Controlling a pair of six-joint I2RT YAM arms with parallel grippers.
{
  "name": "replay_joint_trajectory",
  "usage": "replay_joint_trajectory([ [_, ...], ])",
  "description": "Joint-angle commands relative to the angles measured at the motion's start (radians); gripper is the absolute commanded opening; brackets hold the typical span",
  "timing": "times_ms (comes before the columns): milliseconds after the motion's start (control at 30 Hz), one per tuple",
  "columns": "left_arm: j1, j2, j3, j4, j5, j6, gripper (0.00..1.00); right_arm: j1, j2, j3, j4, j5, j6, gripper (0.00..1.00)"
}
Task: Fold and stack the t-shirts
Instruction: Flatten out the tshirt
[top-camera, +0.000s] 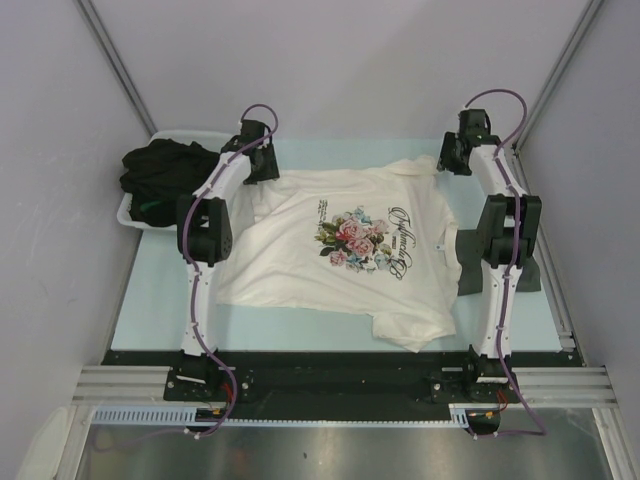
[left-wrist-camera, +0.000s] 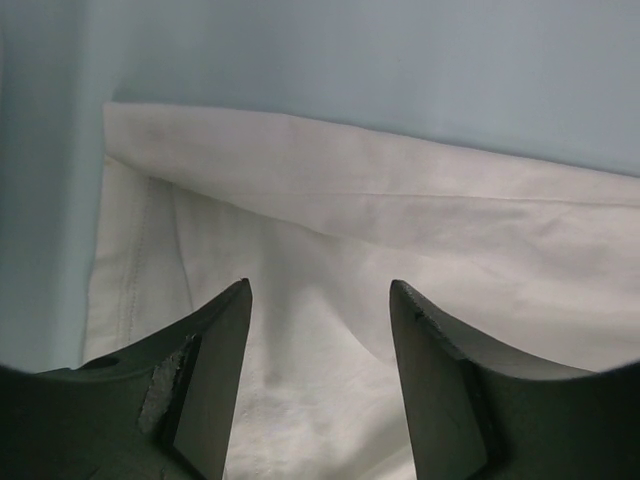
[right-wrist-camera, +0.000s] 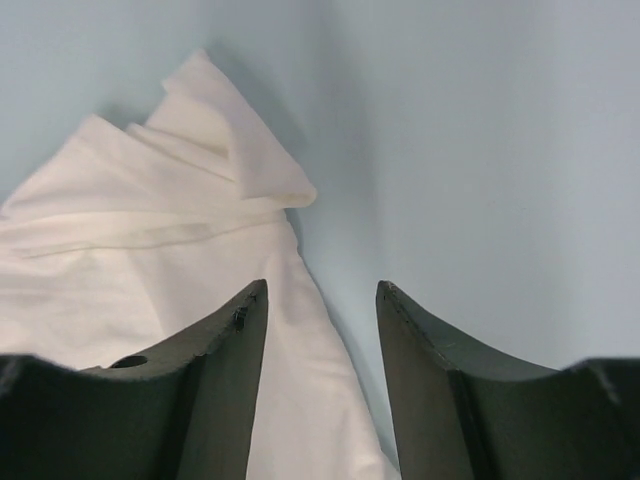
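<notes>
A cream-white t-shirt (top-camera: 300, 270) with a pink rose print lies spread and rumpled, print up, in the middle of the pale blue table (top-camera: 160, 300). My left gripper (top-camera: 262, 162) hovers over its far left corner. In the left wrist view that gripper (left-wrist-camera: 320, 290) is open, with a folded edge of the cloth (left-wrist-camera: 400, 230) below and nothing between the fingers. My right gripper (top-camera: 452, 155) is at the far right corner. It (right-wrist-camera: 322, 288) is open too, straddling the cloth's edge (right-wrist-camera: 150, 230). Black t-shirts (top-camera: 165, 172) are piled at the far left. A dark grey t-shirt (top-camera: 530, 268) lies flat at the right.
The black pile sits in a white tub (top-camera: 135, 218) at the far left corner of the table. Grey walls close in the table on the left, back and right. The arm bases stand on a dark rail (top-camera: 340, 385) at the near edge.
</notes>
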Motion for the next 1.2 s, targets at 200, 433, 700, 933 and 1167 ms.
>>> replay_joint_trajectory([
  [200,-0.001,-0.061,-0.014,0.018,0.009,0.013,0.63,0.007,-0.046,-0.021,0.031,-0.079,0.05,0.53],
  [433,0.0,-0.066,-0.02,0.021,-0.002,0.027,0.63,0.01,-0.016,-0.04,0.036,-0.096,0.047,0.52],
  [700,0.0,-0.065,-0.028,0.023,-0.002,0.02,0.63,0.012,0.012,-0.05,0.037,-0.112,0.037,0.52],
  [933,0.0,-0.071,-0.038,0.029,-0.008,0.021,0.63,0.01,0.055,-0.046,0.023,-0.124,0.04,0.52],
  [1167,0.0,-0.077,-0.061,0.04,-0.011,0.02,0.63,0.012,0.078,-0.05,0.028,-0.13,0.036,0.48],
])
